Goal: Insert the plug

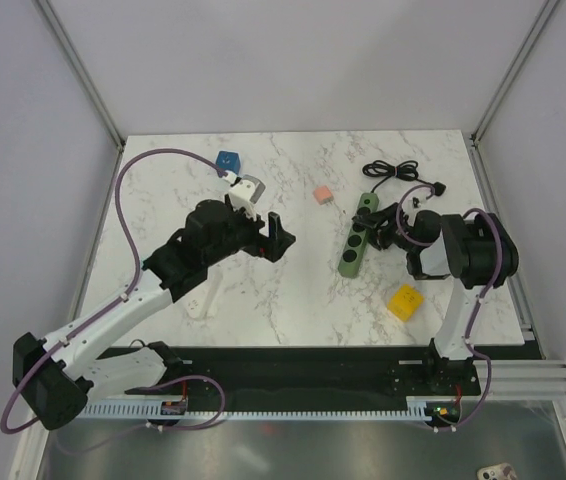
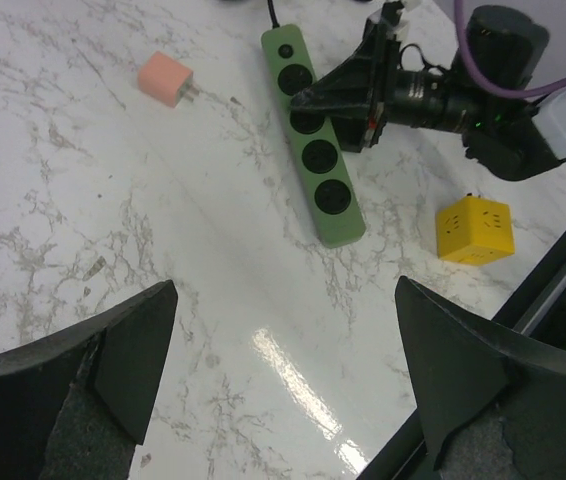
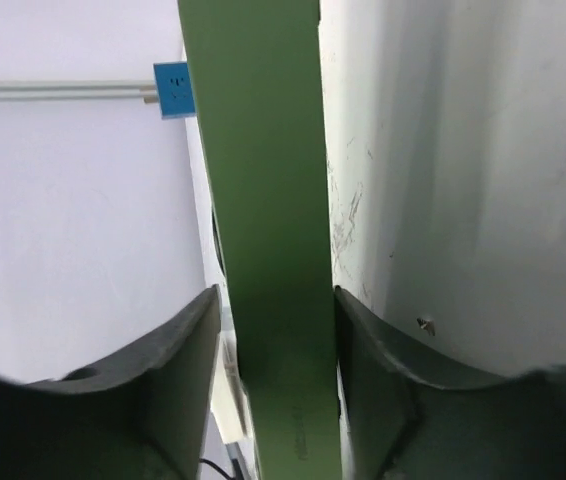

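Top external: marble table (image 1: 293, 300), grey walls (image 1: 283, 60); left hand (image 1: 281, 238) apart, right hand (image 1: 379, 229) clamped on power strip (image 1: 352, 252).

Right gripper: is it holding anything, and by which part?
Yes: the right gripper clasps the green power strip across its thickness, by the socket face and the underside.

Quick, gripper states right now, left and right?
Left gripper: open, holding nothing.
Right gripper: closed on the green power strip.

yellow cube (image 1: 405, 300) and blue cube (image 1: 228, 160) sit well apart.
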Controlling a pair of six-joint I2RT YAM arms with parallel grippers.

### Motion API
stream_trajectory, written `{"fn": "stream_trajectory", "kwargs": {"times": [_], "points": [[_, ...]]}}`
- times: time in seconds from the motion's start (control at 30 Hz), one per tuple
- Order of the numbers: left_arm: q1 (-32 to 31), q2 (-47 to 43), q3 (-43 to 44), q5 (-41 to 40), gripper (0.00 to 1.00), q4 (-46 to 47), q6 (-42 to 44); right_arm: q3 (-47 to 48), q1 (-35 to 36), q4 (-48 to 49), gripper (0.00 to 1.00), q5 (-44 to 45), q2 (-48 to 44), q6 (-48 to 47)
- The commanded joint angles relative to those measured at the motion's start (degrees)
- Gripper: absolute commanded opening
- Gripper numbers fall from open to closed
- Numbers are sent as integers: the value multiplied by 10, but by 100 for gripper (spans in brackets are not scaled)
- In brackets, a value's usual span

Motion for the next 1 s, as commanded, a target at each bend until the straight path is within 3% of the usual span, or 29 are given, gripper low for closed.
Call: {"fn": "stream_trajectory", "kwargs": {"times": [0.0,0.1,0.13,0.33,0.6,0.73,0.97], "points": [[-6,29,48,-39,96,-28,-10,1,-5,22,62,-6,-59,-19],[-6,70,79,-40,94,-58,-61,25,-5,-170,67,40,-127,-117],[-6,81,82,-39,94,-65,-69,40,-5,-307,67,58,-141,-151],[-13,137,91,-30,91,-60,-122,128,-5,-569,70,155,-184,-267],[-15,157,109,-37,91,-62,-122,156,-5,-650,65,215,-201,-325],[-15,165,99,-28,90,-52,-131,174,0,-654,62,196,-212,-360],[-15,185,83,3,89,-18,-160,227,49,-706,66,239,-197,-393]]}}
